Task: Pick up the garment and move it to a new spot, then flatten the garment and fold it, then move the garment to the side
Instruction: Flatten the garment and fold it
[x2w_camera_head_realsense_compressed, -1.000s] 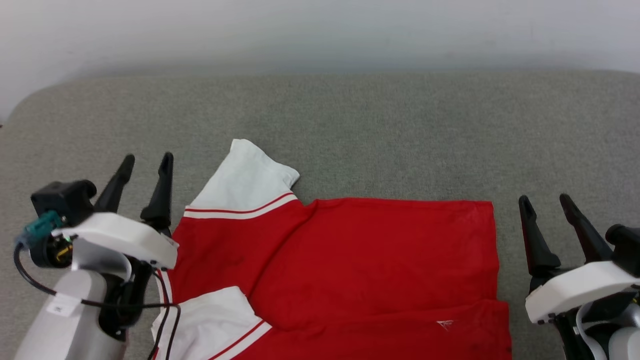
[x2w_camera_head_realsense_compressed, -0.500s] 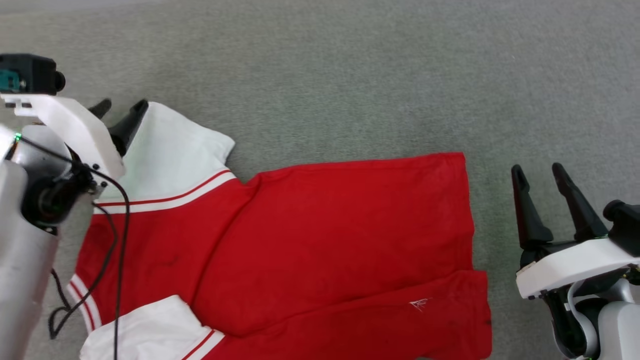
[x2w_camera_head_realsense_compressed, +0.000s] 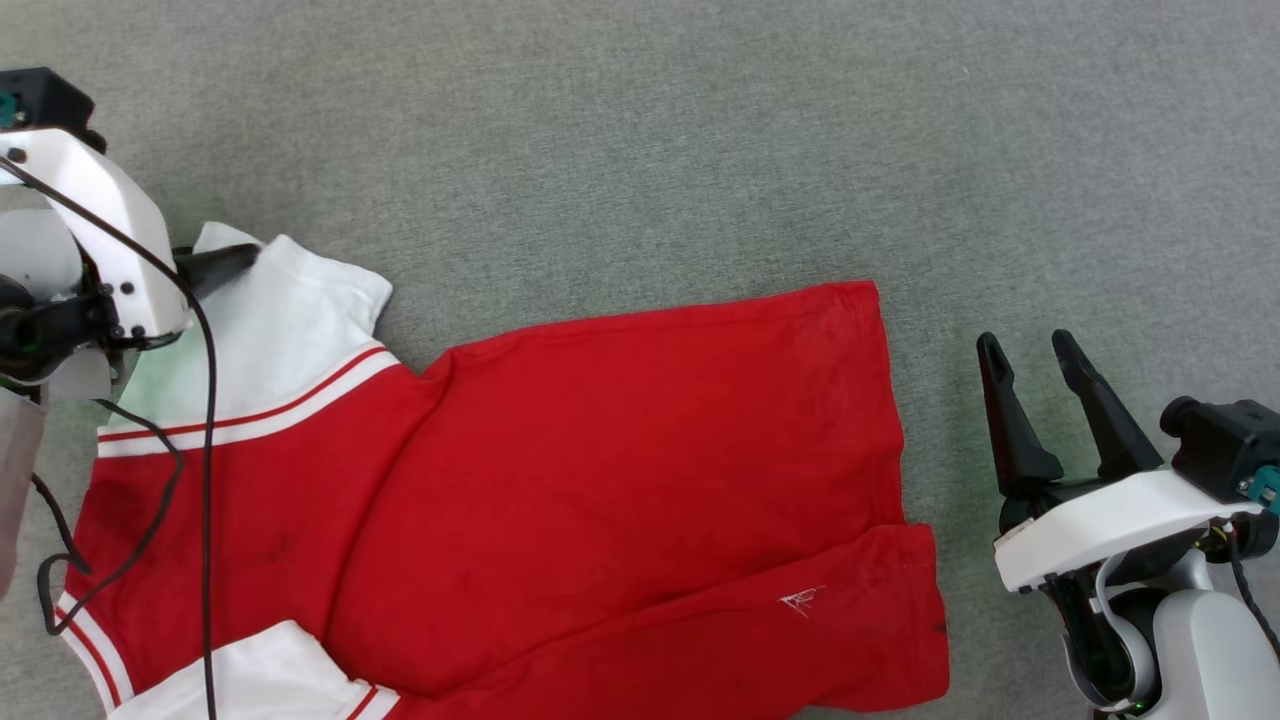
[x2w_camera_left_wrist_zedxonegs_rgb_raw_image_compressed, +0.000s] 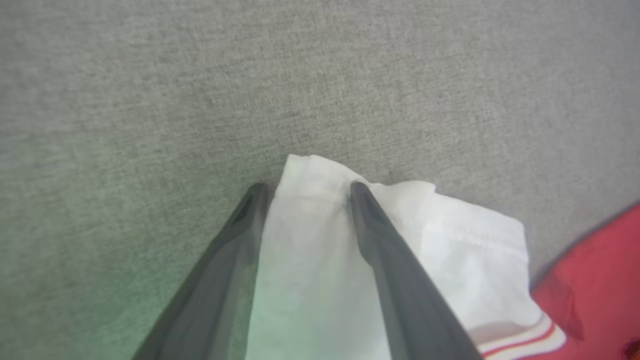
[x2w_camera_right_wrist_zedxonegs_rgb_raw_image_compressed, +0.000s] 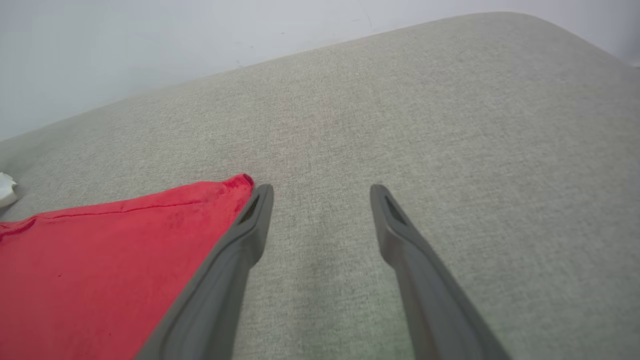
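Shirt (x2w_camera_head_realsense_compressed: 620, 470) was found part-spread on the pad (x2w_camera_head_realsense_compressed: 640, 150), well short of its far edge. Left hand (x2w_camera_left_wrist_zedxonegs_rgb_raw_image_compressed: 307, 187) was set open astride the sleeve (x2w_camera_head_realsense_compressed: 290, 320) tip; right hand (x2w_camera_head_realsense_compressed: 1025, 340) open, empty, beside the hem. Flattening was judged in hand: sleeve to be pinched, then drawn outward.

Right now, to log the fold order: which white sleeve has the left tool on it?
The far sleeve, lying out on the grey surface; the open left tool straddles its cuff corner. The near sleeve lies folded over the red body, untouched.

Grey counter (x2w_camera_head_realsense_compressed: 700, 150) lies open beyond and right of the garment (x2w_camera_head_realsense_compressed: 620, 480); a black cable (x2w_camera_head_realsense_compressed: 208, 450) crosses its left edge.
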